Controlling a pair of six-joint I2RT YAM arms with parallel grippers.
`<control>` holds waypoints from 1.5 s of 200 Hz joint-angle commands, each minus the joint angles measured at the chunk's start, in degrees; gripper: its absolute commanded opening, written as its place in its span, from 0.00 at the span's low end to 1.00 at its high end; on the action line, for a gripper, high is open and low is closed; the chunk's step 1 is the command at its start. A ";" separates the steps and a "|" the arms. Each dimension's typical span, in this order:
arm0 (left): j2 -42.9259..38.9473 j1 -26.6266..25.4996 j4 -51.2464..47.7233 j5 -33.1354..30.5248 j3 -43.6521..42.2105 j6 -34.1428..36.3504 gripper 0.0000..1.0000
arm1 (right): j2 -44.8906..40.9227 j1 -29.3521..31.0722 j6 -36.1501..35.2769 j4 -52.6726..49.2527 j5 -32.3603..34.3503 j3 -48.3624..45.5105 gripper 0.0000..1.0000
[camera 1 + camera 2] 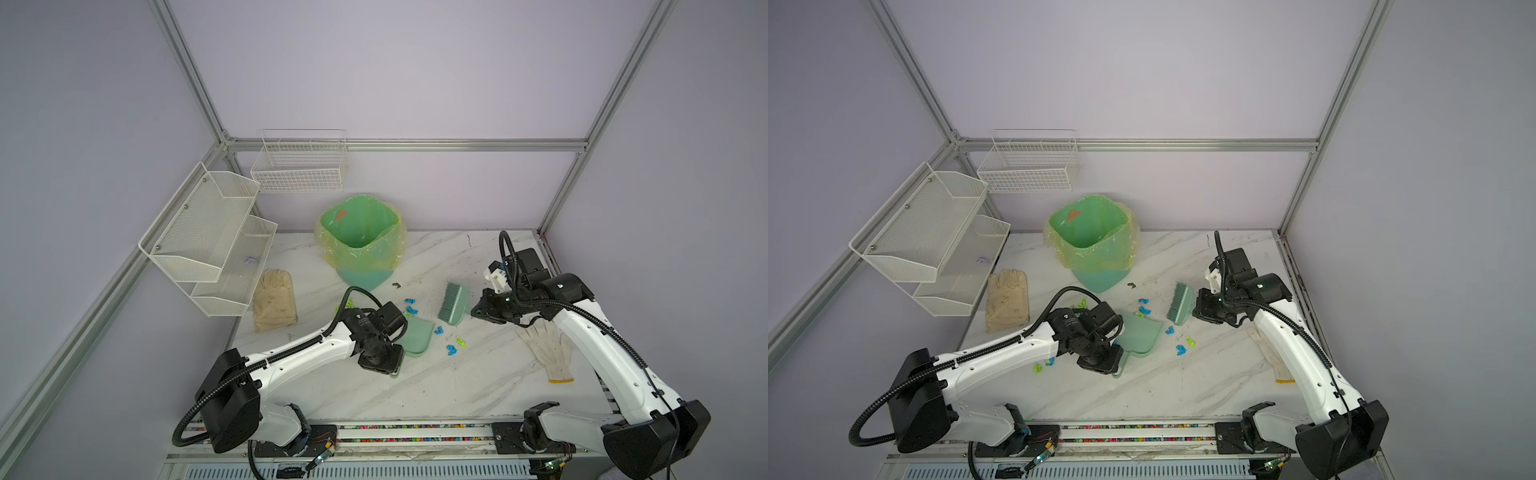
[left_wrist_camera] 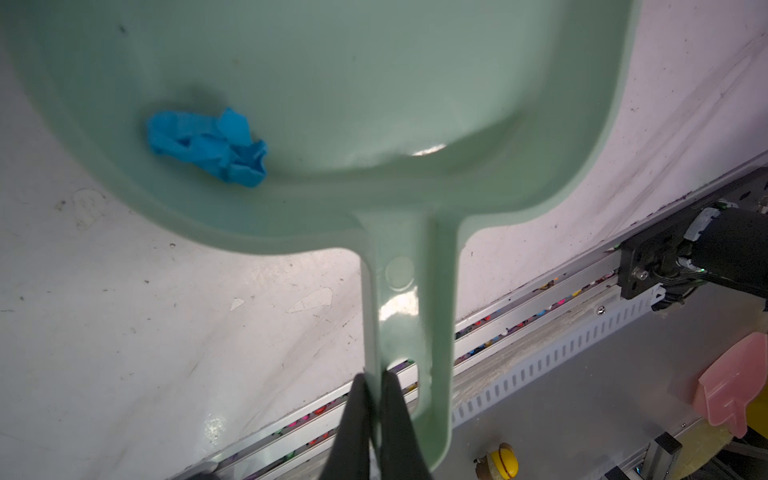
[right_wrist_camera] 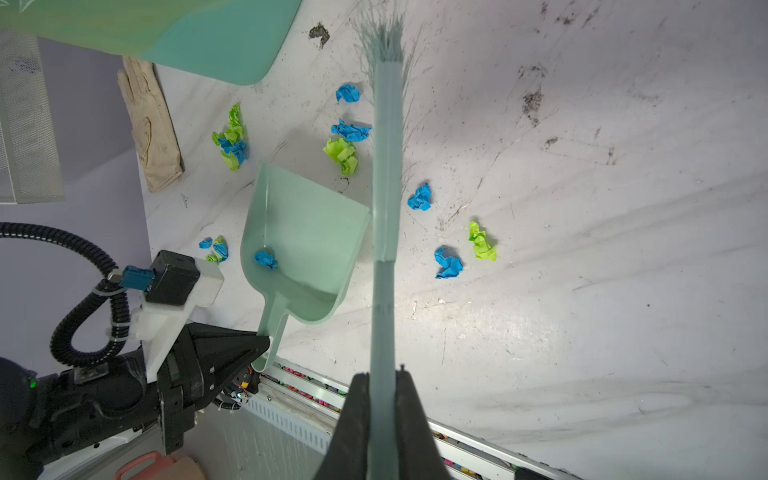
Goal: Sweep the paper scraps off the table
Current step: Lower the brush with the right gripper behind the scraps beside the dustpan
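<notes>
Left gripper (image 2: 376,376) is pinched tight on one rim of the handle of the mint-green dustpan (image 2: 374,83), which sits near the middle of the table (image 3: 582,249) with its mouth facing away from the robot. Right gripper (image 3: 382,376) is closed on the handle of the grey-green brush (image 3: 384,166), which hangs just beside the dustpan's far corner on the right arm's side; I cannot tell whether its bristles touch the tabletop. Of the paper scraps (image 3: 266,259), one blue wad lies inside the dustpan, close to the back wall beside the handle. The others lie on the table around the dustpan: two blue wads and a green one just past its mouth, next to the brush; two blue and one green on the side toward the right arm, beyond the brush; a green-and-blue cluster off its other front corner, toward a beige glove (image 3: 151,124); and a small blue-and-green cluster beside its handle, near the left arm.
</notes>
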 commanded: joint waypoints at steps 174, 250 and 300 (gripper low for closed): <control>-0.76 3.33 -1.25 1.57 -0.40 5.13 0.00 | 3.72 7.99 7.14 0.46 4.01 -7.10 0.00; 2.77 2.99 -1.62 3.37 2.26 7.33 0.00 | -2.63 7.95 8.19 -9.29 15.29 -5.91 0.00; 2.11 2.97 -1.69 3.01 3.03 7.17 0.00 | -5.21 7.98 8.56 -11.69 13.55 -2.31 0.00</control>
